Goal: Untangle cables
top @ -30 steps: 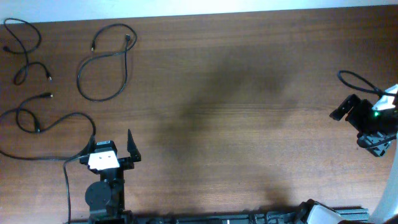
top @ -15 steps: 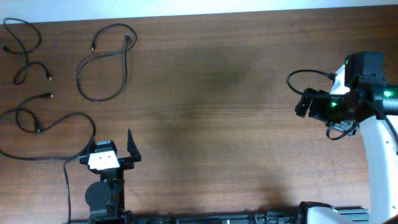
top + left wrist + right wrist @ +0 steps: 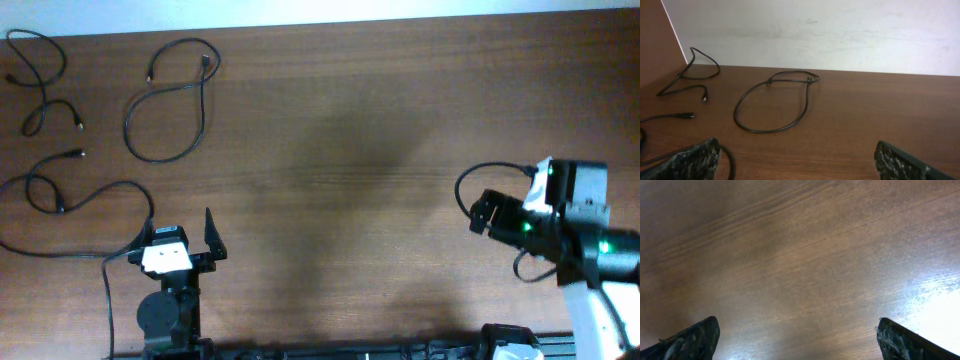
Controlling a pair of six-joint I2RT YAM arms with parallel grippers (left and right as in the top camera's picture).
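Three thin black cables lie apart at the table's far left. One cable [image 3: 47,100] winds in the top corner. A looped cable [image 3: 126,125] lies beside it, and the left wrist view shows this loop [image 3: 742,122] ahead of the fingers. A third cable [image 3: 100,190] curls lower down and runs past my left gripper [image 3: 180,235]. That gripper is open, well above the table, with nothing between its fingers [image 3: 695,159]. My right gripper [image 3: 483,212] hovers at the right, open over bare wood, with its fingers [image 3: 690,340] wide apart and no cable near it.
A pale wall [image 3: 840,30] borders the table's far edge. A thicker black wire [image 3: 470,180] loops off the right arm. The left arm's base [image 3: 165,315] sits at the front edge, and the right arm's base [image 3: 515,345] at the front right.
My right arm has swung from the table's right edge inward and toward the front, its gripper still open. The left arm and the cables have not moved.
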